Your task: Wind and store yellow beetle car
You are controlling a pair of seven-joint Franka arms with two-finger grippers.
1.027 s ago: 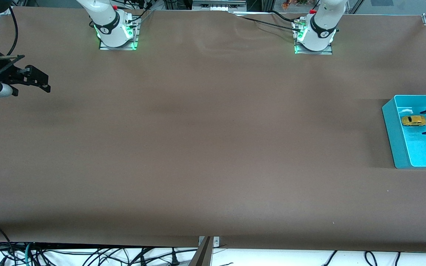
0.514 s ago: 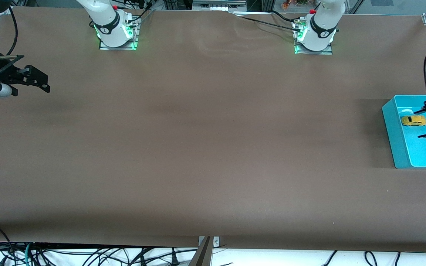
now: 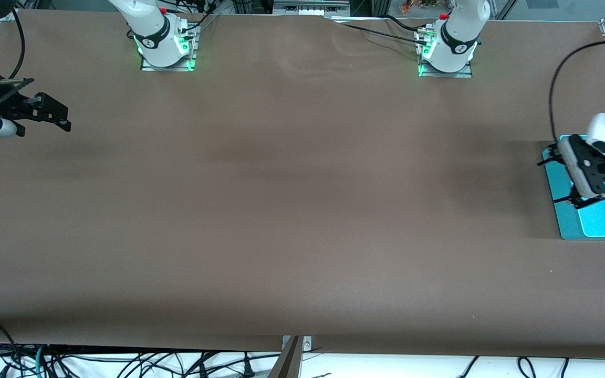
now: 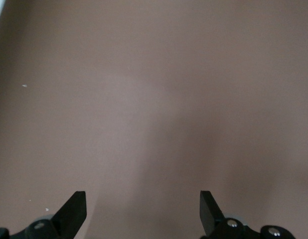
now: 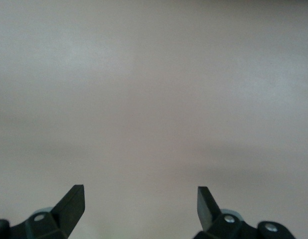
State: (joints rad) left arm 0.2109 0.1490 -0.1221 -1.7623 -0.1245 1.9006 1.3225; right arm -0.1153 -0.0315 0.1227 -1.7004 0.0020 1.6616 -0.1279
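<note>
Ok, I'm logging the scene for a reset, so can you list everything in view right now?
table cover: one, brown, spanning the whole work surface
tray: one, turquoise, at the left arm's end of the table, partly covered by the left gripper
yellow beetle car: none visible
cables: several, black, below the table edge nearest the front camera
arm bases: two, white with green lights, along the robots' edge of the table
left gripper: one, black, open, empty, raised over the tray's edge
right gripper: one, black, open, empty, waiting at the right arm's end of the table
</note>
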